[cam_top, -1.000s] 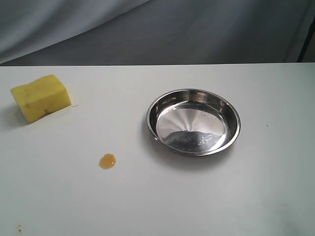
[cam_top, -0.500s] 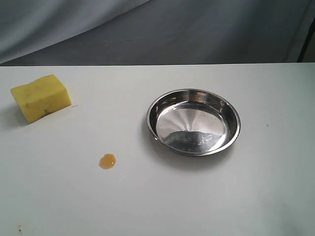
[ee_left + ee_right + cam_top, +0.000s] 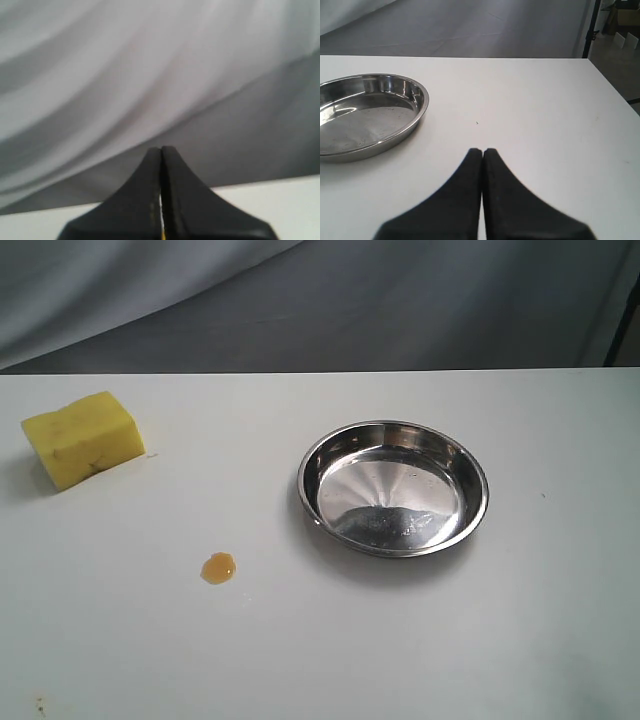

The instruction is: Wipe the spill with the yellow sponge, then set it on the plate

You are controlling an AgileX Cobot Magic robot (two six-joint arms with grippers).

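Observation:
The yellow sponge (image 3: 84, 438) lies on the white table at the far left of the exterior view. A small amber spill (image 3: 218, 567) sits nearer the front, between the sponge and the steel plate (image 3: 318, 453), which is empty. Neither arm shows in the exterior view. My left gripper (image 3: 161, 149) is shut, empty, facing the grey curtain above the table edge; a yellow sliver shows through the slit between its fingers. My right gripper (image 3: 482, 150) is shut, empty, above bare table beside the plate (image 3: 420, 107).
A grey draped curtain (image 3: 320, 300) hangs behind the table. The table's back edge (image 3: 400, 371) runs across the exterior view. In the right wrist view the table's corner and side edge (image 3: 612, 85) show, with floor beyond.

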